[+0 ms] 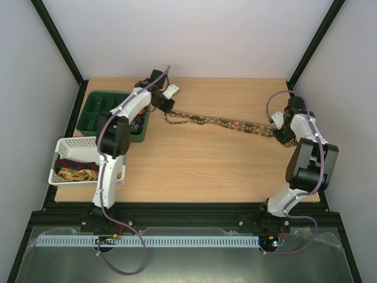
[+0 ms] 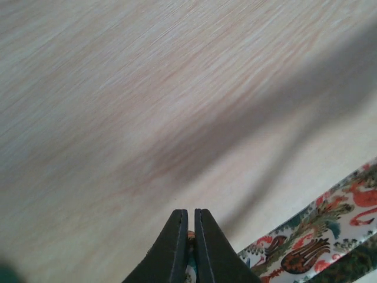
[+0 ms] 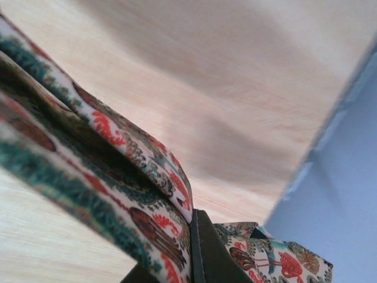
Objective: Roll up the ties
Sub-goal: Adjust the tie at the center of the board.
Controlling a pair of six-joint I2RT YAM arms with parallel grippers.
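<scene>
A floral-patterned tie (image 1: pixel 224 124) stretches as a long strip across the wooden table between my two grippers. My left gripper (image 1: pixel 166 107) is shut on its left end; in the left wrist view the fingers (image 2: pixel 177 247) are pressed together with a sliver of fabric between them, and the tie (image 2: pixel 318 236) runs off to the lower right. My right gripper (image 1: pixel 281 134) is shut on the tie's right end near the table's right edge. In the right wrist view the patterned fabric (image 3: pixel 106 159) drapes over the dark finger (image 3: pixel 206 253).
A green compartment tray (image 1: pixel 100 112) stands at the back left under the left arm. A white basket (image 1: pixel 73 150) at the front left holds more ties, a gold-patterned one (image 1: pixel 76 174) among them. The enclosure wall (image 3: pixel 347 194) is close on the right.
</scene>
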